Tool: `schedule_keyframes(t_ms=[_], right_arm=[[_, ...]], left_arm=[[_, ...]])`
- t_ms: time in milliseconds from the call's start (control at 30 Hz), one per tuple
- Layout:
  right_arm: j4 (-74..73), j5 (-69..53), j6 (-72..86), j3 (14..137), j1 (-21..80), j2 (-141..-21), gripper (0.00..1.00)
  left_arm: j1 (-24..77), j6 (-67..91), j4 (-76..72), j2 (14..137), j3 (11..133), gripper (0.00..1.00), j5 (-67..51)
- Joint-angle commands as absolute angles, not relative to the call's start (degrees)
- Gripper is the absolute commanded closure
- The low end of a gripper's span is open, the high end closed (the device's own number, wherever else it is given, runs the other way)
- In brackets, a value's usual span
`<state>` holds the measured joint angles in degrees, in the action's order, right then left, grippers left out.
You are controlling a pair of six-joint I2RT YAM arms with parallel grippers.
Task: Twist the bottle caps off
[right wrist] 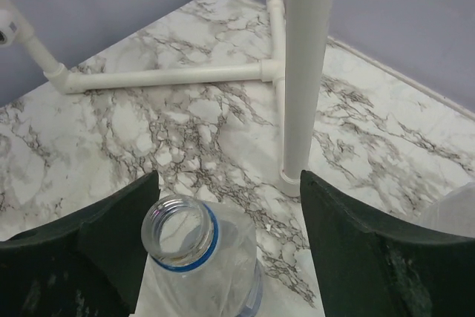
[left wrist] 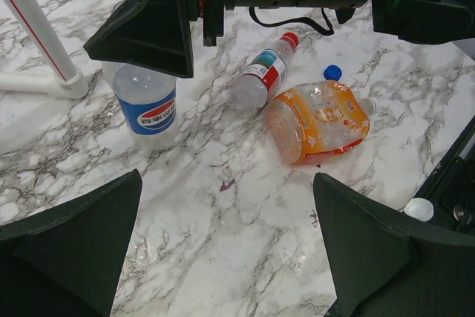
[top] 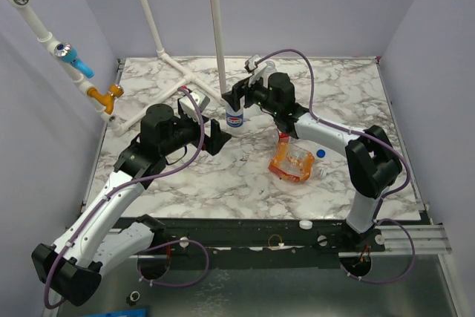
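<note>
The Pepsi bottle [top: 234, 117] stands upright near the white pole, with no cap; its open neck with a blue ring shows in the right wrist view [right wrist: 180, 234]. My right gripper [top: 242, 99] is open around the neck [right wrist: 226, 235], the neck close to the left finger. My left gripper [top: 217, 137] is open and empty [left wrist: 226, 257], just left of the bottle [left wrist: 148, 105]. A loose blue cap [left wrist: 333, 72] lies on the table. The red-label bottle [left wrist: 261, 77] lies flat with its red cap [left wrist: 290, 38] on. The orange bottle [left wrist: 319, 120] lies flat. The tall bottle stands behind my right gripper.
A white pipe frame [top: 178, 72] and an upright pole [right wrist: 308, 72] stand at the back, right behind the Pepsi bottle. A loose white cap [top: 305, 223] lies at the table's front edge. A clear rounded thing [right wrist: 454, 211] shows at the right wrist view's edge.
</note>
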<state>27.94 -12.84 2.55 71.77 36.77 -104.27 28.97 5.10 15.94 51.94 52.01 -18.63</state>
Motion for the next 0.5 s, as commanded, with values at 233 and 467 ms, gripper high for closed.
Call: schedule_keyframes(t_ms=[233,467], right_arm=[[20.43,-9.71,0.96,79.4,37.81,-103.15,0.08],[17.37,-9.52,1.84,80.91,37.82,-99.6,0.0]], left_arm=[[28.83,4.7,15.09,51.16,54.14,0.01,-19.45],[28.83,4.98,15.14,51.85,54.73,0.01,-19.54]])
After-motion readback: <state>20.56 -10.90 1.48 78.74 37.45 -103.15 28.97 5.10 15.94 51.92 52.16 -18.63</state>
